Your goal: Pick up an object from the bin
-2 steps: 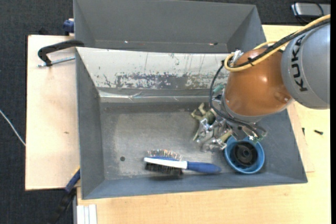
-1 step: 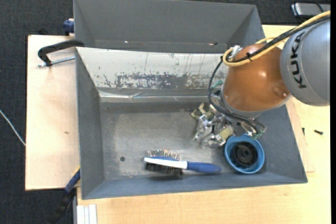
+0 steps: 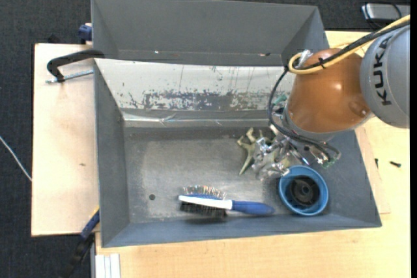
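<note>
My gripper (image 3: 266,154) hangs low over the bin floor at the right, under the orange wrist cover. Just to its lower right, close against it, lies a blue round cup-like thing (image 3: 303,192) with a black centre. A brush (image 3: 218,204) with a blue handle, white back and dark bristles lies flat along the front wall, to the gripper's lower left and apart from it. I see nothing held in the gripper.
The arm comes in over the bin's right wall. Bare floor spreads across the left and middle of the bin. The back wall is scuffed and slopes up steeply.
</note>
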Robot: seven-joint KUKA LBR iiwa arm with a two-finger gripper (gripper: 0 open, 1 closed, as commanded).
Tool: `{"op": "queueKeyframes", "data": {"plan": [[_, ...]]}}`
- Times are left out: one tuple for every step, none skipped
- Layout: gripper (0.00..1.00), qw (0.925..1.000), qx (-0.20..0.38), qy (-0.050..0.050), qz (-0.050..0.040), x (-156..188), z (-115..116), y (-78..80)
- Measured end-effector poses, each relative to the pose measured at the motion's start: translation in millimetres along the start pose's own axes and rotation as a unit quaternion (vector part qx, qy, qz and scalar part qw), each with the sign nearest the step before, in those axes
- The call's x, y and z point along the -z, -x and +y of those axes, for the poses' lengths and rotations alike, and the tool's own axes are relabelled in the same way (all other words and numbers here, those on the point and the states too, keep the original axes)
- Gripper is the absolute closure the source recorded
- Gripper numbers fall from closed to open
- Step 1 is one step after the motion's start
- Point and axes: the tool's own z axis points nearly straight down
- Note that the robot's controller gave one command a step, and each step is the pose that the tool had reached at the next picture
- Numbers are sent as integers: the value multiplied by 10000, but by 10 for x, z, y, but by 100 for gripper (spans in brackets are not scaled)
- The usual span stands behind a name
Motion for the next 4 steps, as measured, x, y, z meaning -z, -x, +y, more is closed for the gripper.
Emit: {"op": "queueKeyframes", "data": {"plan": [[100,9999,116,-12,-19,498,-46,-31],[100,10000,-2,4,-9,596,27,26],[100,10000,-12,19,19,515,105,3],[100,10000,-13,9,0,643,228,14]]}}
